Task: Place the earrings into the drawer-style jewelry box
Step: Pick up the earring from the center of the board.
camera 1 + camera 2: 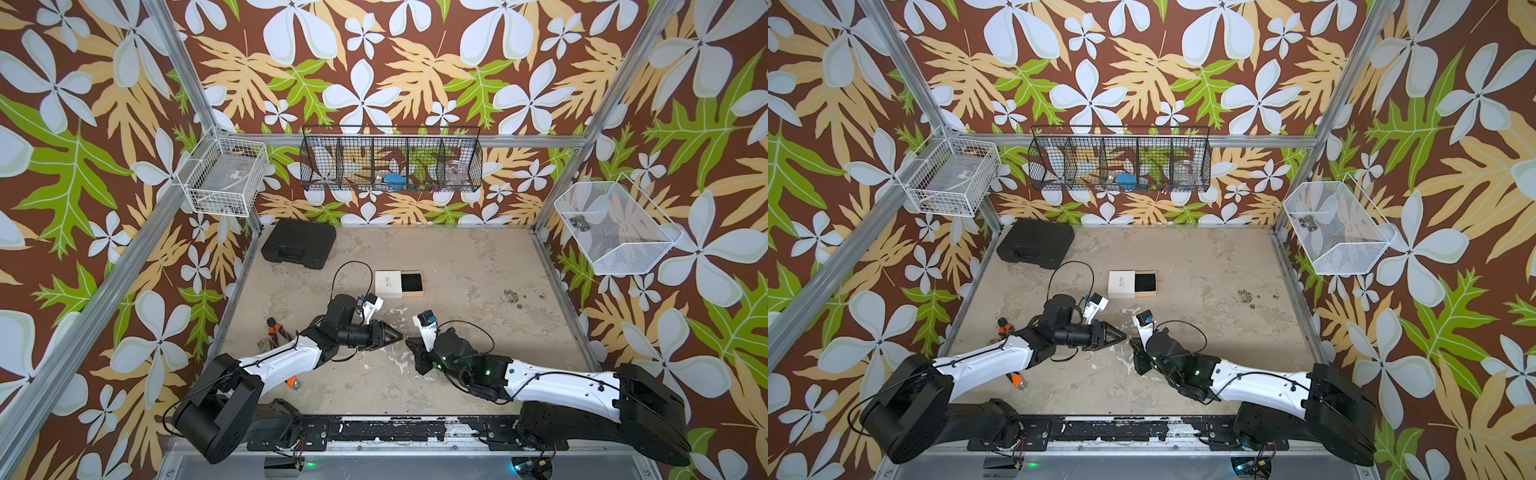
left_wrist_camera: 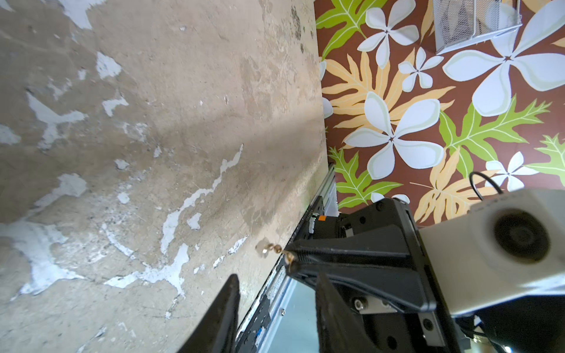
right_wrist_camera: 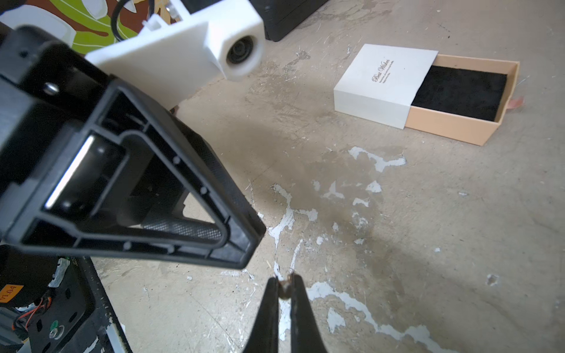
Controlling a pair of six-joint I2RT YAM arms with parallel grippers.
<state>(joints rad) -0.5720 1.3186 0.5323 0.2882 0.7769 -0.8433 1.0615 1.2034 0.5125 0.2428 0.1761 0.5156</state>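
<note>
On the worn desk [image 1: 478,291], beyond both grippers, the drawer-style jewelry box [image 1: 388,284] lies with its black-lined tray [image 3: 458,91] pulled out toward the robot's right. The right gripper [image 3: 286,284] is clenched on one earring [image 2: 269,249], which sticks out from its tips toward the left gripper [image 1: 398,335]. The left fingers [image 2: 227,299] stand apart, empty, near it. A second earring I cannot find; in the top views even this one is too small to see.

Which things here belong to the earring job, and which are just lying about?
Job: earring, pinched in the right gripper; jewelry box, tray slid open; left gripper, open.
Lying about: black case; orange-handled pliers; black wire basket.
</note>
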